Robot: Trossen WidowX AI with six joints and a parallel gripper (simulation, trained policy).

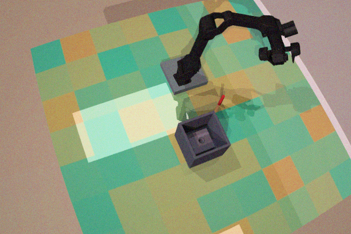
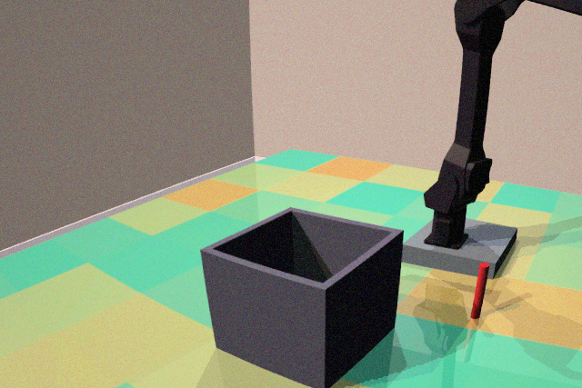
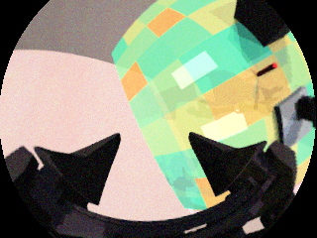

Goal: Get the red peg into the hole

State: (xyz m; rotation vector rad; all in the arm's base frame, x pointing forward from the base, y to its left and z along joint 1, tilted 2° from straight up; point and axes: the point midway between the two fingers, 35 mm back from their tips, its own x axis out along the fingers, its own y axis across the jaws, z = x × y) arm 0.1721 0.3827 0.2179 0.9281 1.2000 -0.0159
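The red peg [image 1: 221, 100] [image 2: 479, 291] [image 3: 267, 69] stands upright on the patterned surface, outside the box and near one of its corners. The dark grey open box [image 1: 183, 148] [image 2: 270, 318] [image 3: 259, 21] stands upright. In the top view the plate [image 1: 209, 140] at its bottom shows a round, empty hole. My gripper [image 1: 279, 57] [image 3: 156, 136] is wide open with nothing between the fingers. It is raised high, far to the upper right of the peg and box in the top view. It is outside the exterior view.
The arm's grey base block [image 1: 202, 79] [image 2: 503, 240] [image 3: 291, 124] is close behind the peg and box. The arm [image 1: 246, 20] [image 2: 475, 93] arches from it toward the right. Pale bright patches of light and arm shadows lie on the patterned surface. A grey wall [image 2: 122, 69] stands at the left in the exterior view.
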